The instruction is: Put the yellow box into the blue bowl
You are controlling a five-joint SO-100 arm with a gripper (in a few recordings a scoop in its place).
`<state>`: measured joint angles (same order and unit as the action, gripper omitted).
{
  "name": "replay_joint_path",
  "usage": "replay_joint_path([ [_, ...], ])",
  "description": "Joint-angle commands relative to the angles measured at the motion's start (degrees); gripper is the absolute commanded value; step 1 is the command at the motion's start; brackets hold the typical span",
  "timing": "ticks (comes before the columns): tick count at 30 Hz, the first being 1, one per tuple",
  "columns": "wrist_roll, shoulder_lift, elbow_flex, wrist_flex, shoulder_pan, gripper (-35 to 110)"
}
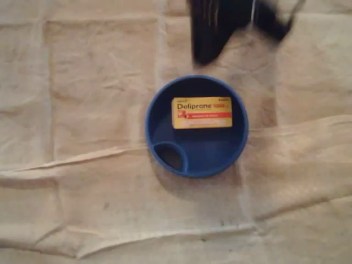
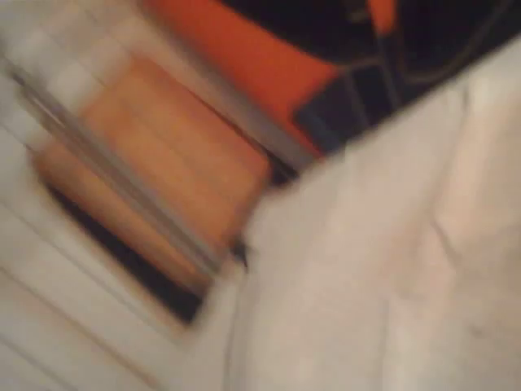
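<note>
Inside the blue bowl (image 1: 204, 147) the yellow box (image 1: 202, 112) lies label-up, task looks done (end effector (image 1: 212, 38) blurred above, open or closed: cannot tell).

in the overhead view you are seeing the bowl (image 1: 209, 146) sitting on the cloth (image 1: 82, 110), near the middle and a little right of centre. the box (image 1: 202, 112) is lying flat inside the bowl, in its main part, toward the upper side. it is staying apart from the small compartment (image 1: 171, 157), which is sitting at the bowl's lower left. the arm (image 1: 209, 33) is hanging at the top edge, just above the bowl. in the wrist view the cloth (image 2: 391, 285) is spreading across the lower right, with shapes too blurred to name lying beyond its edge at upper left.
</note>
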<state>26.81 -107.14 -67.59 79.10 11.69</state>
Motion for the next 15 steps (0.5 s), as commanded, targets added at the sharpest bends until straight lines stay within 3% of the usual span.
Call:
replay_joint_path([
  [1,-1.7,-15.6,-5.9,0.2,-2.7,0],
  [15,-2.4,-49.0,-31.8,0.9,-9.5,0],
])
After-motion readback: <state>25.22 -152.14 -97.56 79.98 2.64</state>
